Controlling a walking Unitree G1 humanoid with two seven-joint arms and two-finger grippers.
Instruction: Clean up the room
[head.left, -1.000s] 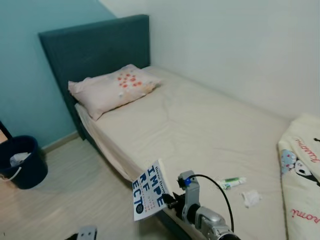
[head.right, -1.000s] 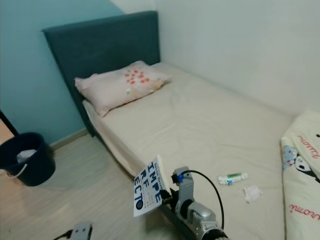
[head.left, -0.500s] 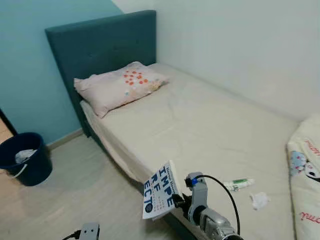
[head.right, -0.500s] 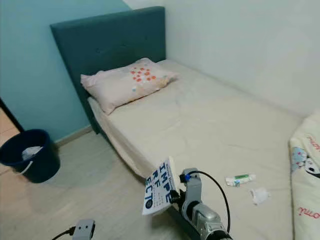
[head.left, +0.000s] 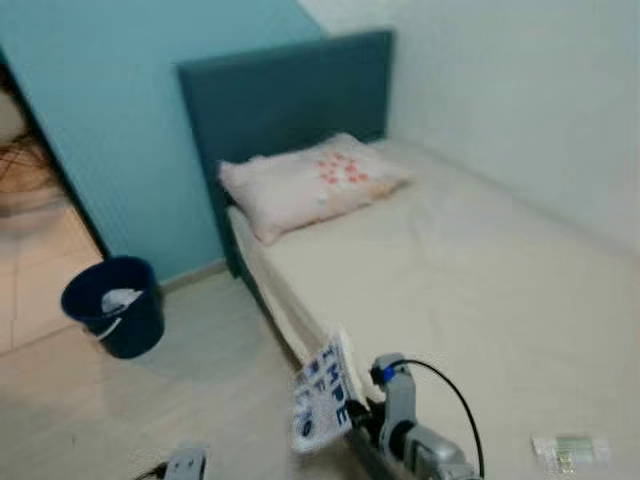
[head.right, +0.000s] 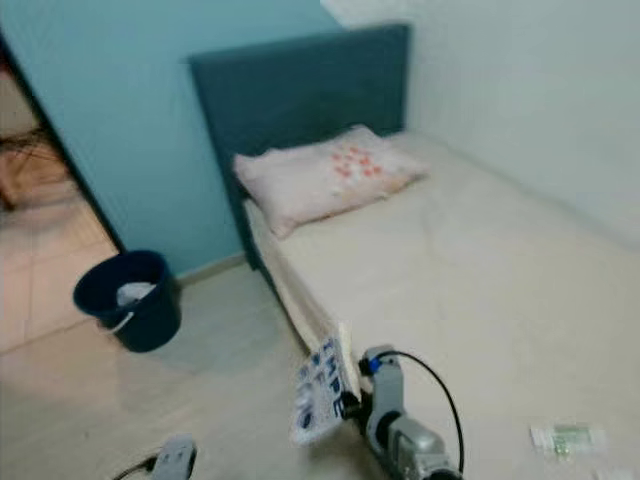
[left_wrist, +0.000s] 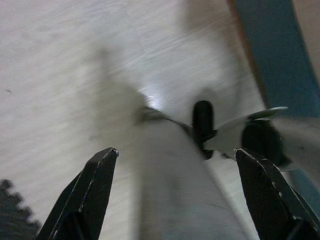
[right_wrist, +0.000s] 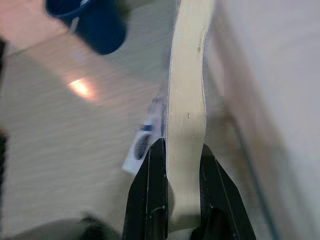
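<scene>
1. Broadly, a bed (head.left: 470, 290) is seen beyond and to the right of the right gripper (head.right: 345, 405), with a pillow (head.left: 310, 180) lying against its blue headboard (head.left: 285, 100), well apart from the gripper.
2. Across the pale floor (head.right: 200, 380), ahead and to the left of the right gripper, a dark blue bin (head.right: 130, 300) is stood near the blue wall, with some light scrap already inside it.
3. A white book (head.right: 322, 392) with large dark lettering is held on edge in the right gripper; in the right wrist view its pale edge (right_wrist: 186, 115) is seen clamped between the two black fingers (right_wrist: 150, 200), which are closed tight on it.
4. On the bed, to the right of that gripper and near it, a small green-and-white tube (head.right: 565, 438) is left lying.
5. The left gripper (left_wrist: 175, 190) is held low over the floor, its fingers spread wide with nothing between them.
6. The step in hand is judged to be the carrying of the book away from the bed. Whether it is bound for the bin or elsewhere cannot be told.
7. For the next move, the grip would need to be kept firm on the thick book and a place for it reached before release; the tube remains to be collected.
</scene>
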